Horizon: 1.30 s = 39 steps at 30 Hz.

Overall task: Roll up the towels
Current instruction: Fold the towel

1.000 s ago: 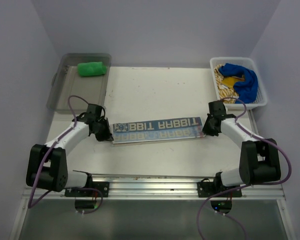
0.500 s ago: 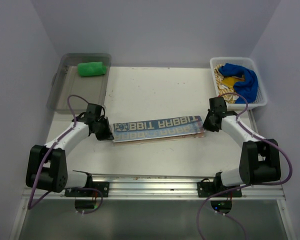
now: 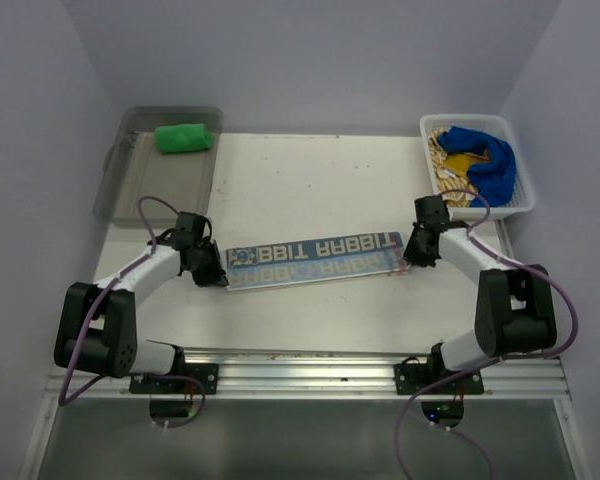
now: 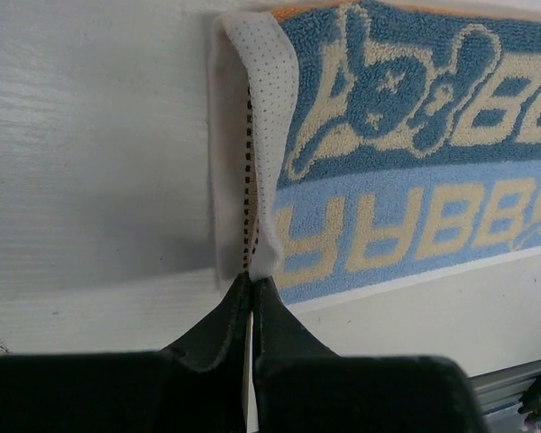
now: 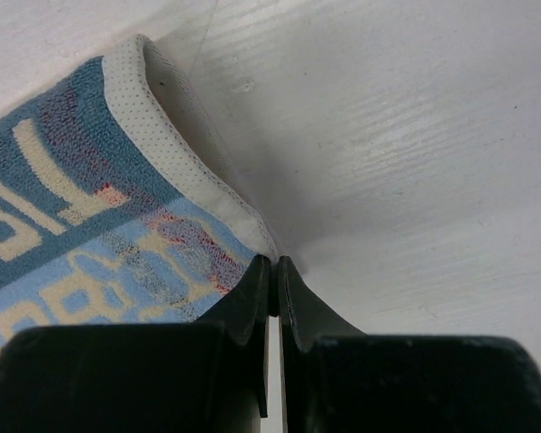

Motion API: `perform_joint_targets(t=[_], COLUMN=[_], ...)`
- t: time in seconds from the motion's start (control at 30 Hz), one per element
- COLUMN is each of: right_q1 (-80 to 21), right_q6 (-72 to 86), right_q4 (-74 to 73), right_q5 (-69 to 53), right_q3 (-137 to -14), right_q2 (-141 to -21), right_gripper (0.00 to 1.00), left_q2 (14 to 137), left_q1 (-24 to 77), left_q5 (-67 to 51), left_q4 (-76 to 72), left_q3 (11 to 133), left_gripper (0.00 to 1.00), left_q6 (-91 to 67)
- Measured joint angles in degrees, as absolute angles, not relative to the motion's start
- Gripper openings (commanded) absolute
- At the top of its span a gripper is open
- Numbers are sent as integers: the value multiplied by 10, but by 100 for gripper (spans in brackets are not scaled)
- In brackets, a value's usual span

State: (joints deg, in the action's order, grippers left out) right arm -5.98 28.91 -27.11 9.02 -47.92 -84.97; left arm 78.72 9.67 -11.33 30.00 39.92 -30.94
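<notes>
Settled flat again, the printed towel [image 3: 315, 260] lies stretched across the table [image 3: 310, 190]. Left gripper [image 4: 252, 289] and right gripper [image 5: 272, 271] are each clamped on an end corner, probably keeping it taut and straight for rolling.

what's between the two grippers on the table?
The printed towel, lying flat, spans the gap; left gripper and right gripper each pinch an end. Top view shows it.

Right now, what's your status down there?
Left gripper shut on left end of blue lettered towel. Right gripper shut on right end. Towel laid long, unrolled. Nothing else touching it.
</notes>
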Motion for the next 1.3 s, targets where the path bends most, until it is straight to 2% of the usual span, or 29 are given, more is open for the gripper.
perform_joint_targets(t=[0.37,0.43,0.47,0.5,0.6,0.63,0.67,0.77,0.87,0.93,1.0,1.03,1.07,1.1,1.2,1.3], right_q1=[-60,-60,-60,-60,-58,-57,-57,-56,-56,-58,-66,-74,-85,-98,-131,-143], right_q6=[288,288,288,287,282,281,282,277,274,274,274,274,274,274,280,283], right_q4=[-269,-269,-269,-269,-270,-270,-271,-279,-293,-302,-307,-308,-308,-309,-308,-304], right_q5=[90,90,90,90,98,100,101,108,110,111,116,121,126,128,125,109], right_q3=[-479,-479,-479,-479,-479,-479,-479,-479,-483,-491,-509,-519,-531,-543,-576,-613], right_q2=[-863,-863,-863,-863,-863,-863,-862,-854,-833,-817,-804,-801,-800,-800,-813,-853], right_gripper=[0,9,12,19,32,41,46,59,62,63,56,50,38,32,20,17], left_q2=[790,790,790,790,787,786,783,772,752,739,733,734,738,742,773,810], left_q1=[97,97,97,97,96,96,96,96,96,99,108,117,129,141,183,195], left_q5=[-113,-113,-113,-113,-106,-103,-101,-93,-85,-76,-69,-64,-61,-60,-66,-80], left_q4=[296,296,296,296,304,309,314,331,347,356,357,357,357,356,342,317], left_q3=[398,398,398,398,399,399,401,414,439,463,490,504,518,528,558,565], left_gripper=[2,9,24,33,46,51,55,56,56,56,56,56,54,54,50,47], left_q6=[-310,-310,-309,-308,-308,-308,-308,-309,-309,-309,-309,-309,-310,-311,-311,-311])
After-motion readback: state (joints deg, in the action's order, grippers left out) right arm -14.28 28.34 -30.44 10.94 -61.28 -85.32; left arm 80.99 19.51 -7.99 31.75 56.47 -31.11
